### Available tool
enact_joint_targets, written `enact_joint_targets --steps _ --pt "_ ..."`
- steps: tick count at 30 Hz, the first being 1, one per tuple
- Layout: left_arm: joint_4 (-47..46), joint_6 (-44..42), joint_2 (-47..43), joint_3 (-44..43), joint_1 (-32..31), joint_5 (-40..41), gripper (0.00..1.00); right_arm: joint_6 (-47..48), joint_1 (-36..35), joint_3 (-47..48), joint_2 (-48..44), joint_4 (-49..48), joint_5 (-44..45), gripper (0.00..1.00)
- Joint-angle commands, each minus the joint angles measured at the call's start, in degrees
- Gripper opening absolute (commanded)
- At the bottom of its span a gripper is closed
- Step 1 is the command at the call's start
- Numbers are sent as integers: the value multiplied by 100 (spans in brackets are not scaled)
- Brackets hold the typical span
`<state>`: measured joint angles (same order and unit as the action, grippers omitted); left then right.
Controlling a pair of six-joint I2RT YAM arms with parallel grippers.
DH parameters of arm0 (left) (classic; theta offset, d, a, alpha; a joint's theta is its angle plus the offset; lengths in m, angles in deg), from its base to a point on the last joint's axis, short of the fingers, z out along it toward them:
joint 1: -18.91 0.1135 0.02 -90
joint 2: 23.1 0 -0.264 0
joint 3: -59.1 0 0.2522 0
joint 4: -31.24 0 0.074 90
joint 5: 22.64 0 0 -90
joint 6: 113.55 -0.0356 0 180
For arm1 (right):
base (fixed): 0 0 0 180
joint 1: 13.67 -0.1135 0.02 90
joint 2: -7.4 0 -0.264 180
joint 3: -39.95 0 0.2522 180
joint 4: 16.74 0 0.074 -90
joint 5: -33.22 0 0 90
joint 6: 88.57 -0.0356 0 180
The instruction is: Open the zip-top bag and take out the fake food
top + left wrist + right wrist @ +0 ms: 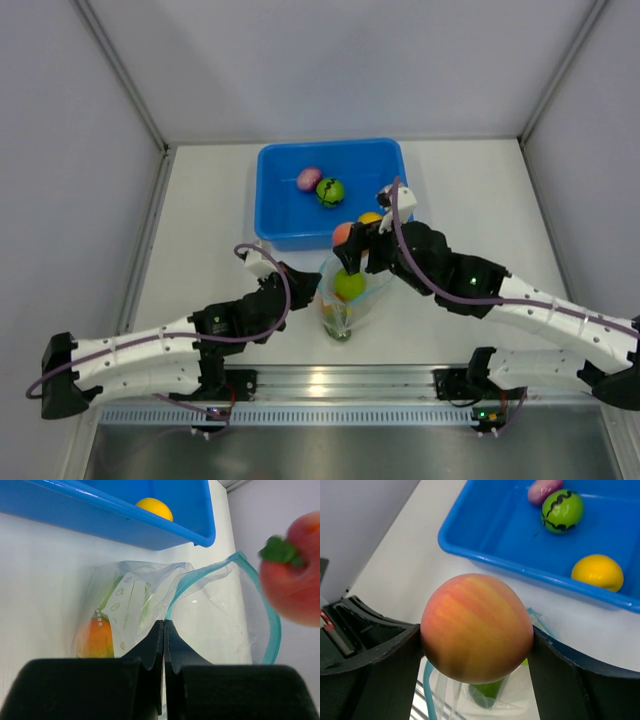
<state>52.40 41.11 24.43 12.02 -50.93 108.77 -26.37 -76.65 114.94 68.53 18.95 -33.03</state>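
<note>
Top external view, from left to right: the left arm lies low across the table [200,220], reaching from its base at the near left corner towards the middle, forearm nearly flat. The left pincer [300,285] is clenched tight, its fingers [156,645] pressed together on a fold of clear plastic at the left side of the zip-top bag [345,308]. The bag lies just beyond those tips, its teal zipper edge gaping open to the right in the left wrist view. Inside the bag sit a lime green fruit [349,285] and, lower down, an orange fruit [95,637]. Above the bag's open mouth, the right pincer [355,242] grasps a peach-orange fruit [343,235] squarely between its two fingers [395,665], clear of the plastic. The right arm comes in from the near right corner, bends up at the elbow and angles down and to the left to that point, wrist close to the near wall of the blue tub [270,200]. In the tub lie a purple-pink fruit [310,179] and a dark green striped fruit [330,192] just beside each other, and a yellow fruit [370,218] near the front wall.
</note>
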Motion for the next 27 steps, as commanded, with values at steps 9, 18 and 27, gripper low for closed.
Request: enact_joint_targets --steps 9,18,27 --pt "-19 38 -15 -184 15 60 0 528 1919 1637 979 206 -573 59" --pt "-19 -33 -156 -210 15 34 0 950 3300 2568 2921 197 -1074 64" --pt "-19 -261 -165 -307 15 -71 0 1346 3485 3720 4644 504 -1048 89"
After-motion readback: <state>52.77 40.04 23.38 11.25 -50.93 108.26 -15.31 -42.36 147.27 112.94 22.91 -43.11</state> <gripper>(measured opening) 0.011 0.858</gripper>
